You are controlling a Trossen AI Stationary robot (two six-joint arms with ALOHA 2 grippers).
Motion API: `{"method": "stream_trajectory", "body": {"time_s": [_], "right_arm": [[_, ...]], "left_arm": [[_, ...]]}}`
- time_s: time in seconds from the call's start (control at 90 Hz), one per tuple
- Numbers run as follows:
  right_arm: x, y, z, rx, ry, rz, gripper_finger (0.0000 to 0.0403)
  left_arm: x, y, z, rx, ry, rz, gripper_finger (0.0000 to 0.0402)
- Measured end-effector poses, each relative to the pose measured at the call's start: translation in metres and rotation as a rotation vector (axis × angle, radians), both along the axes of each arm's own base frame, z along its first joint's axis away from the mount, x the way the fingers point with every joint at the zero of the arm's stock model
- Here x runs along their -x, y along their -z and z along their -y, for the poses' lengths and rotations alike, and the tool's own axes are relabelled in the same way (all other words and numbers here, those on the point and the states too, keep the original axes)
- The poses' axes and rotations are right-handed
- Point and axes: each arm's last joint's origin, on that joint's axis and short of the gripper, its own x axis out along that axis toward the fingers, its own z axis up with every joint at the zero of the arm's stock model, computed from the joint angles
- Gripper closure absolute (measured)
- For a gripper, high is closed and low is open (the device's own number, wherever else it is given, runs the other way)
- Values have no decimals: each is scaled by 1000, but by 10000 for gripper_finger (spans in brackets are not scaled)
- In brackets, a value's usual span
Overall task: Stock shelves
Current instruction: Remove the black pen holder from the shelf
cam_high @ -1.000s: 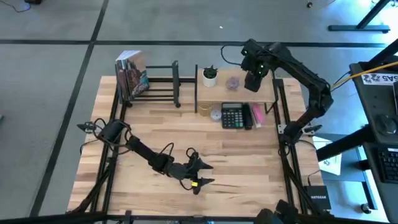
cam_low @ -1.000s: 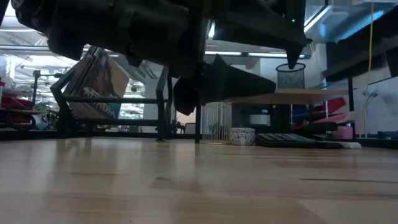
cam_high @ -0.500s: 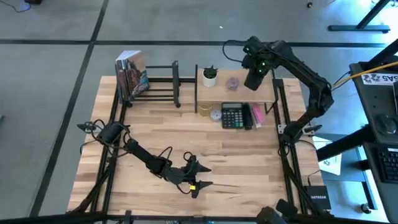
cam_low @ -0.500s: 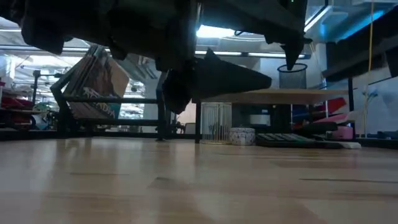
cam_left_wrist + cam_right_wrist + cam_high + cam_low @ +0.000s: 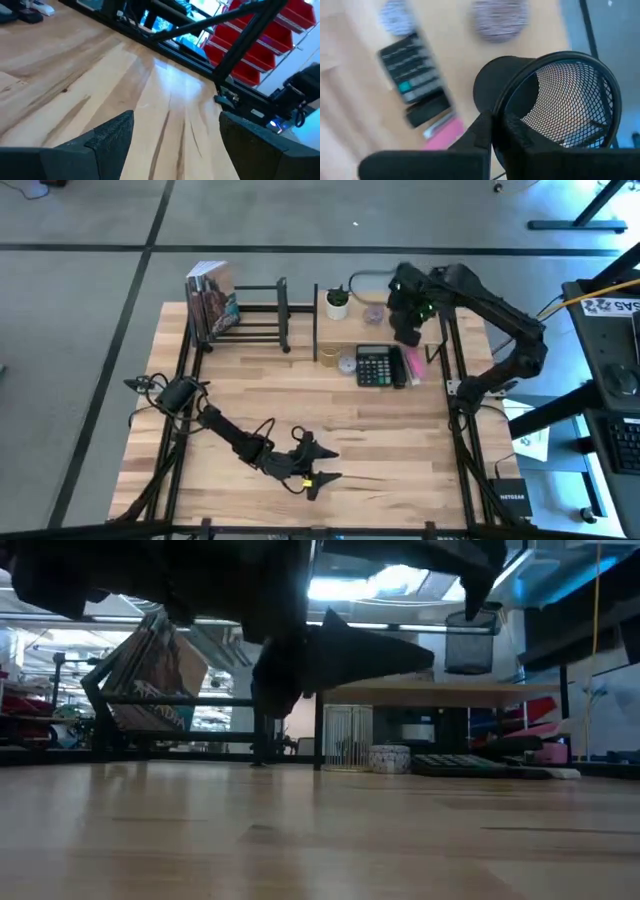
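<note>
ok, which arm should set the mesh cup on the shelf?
Right. Its gripper is shut on the mesh cup's rim, above the wooden shelf. The left gripper is open, empty, low at the table's near edge.

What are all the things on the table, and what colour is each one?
wooden shelf: one, light boards on black posts, back right of the table.
black rack: one, black bars, back left, beside the wooden shelf.
books: a small stack, mixed colours, standing in the black rack's left end.
plant pot: one, white with green leaves, on the wooden shelf's top board.
calculator: one, black, by the wooden shelf's front edge.
pink thing: one, pink, right of the calculator.
mesh cup: one, black wire, held above the wooden shelf.
left gripper: one, dark, open, low over the table's front.
right gripper: one, dark, pinching the mesh cup's rim.
</note>
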Motion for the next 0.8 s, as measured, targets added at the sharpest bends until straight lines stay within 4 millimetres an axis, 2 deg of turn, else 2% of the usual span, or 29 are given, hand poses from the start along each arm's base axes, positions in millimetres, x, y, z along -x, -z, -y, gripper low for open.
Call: {"method": "stream_trajectory", "body": {"time_s": [0.244, 0.467, 0.622, 0.8], "right_arm": [[-21, -2, -100, -142, -244, 67, 402], [-21, 6, -179, -206, -368, 126, 402], [-8, 37, -228, -267, -358, 66, 402], [17, 85, -275, -386, -303, -47, 402]], "left_arm": [[16, -19, 23, -42, -20, 94, 126], [41, -47, 44, -118, -100, 139, 126], [52, -65, 51, -99, -78, 174, 126], [60, -68, 60, -135, -58, 174, 126]]}}
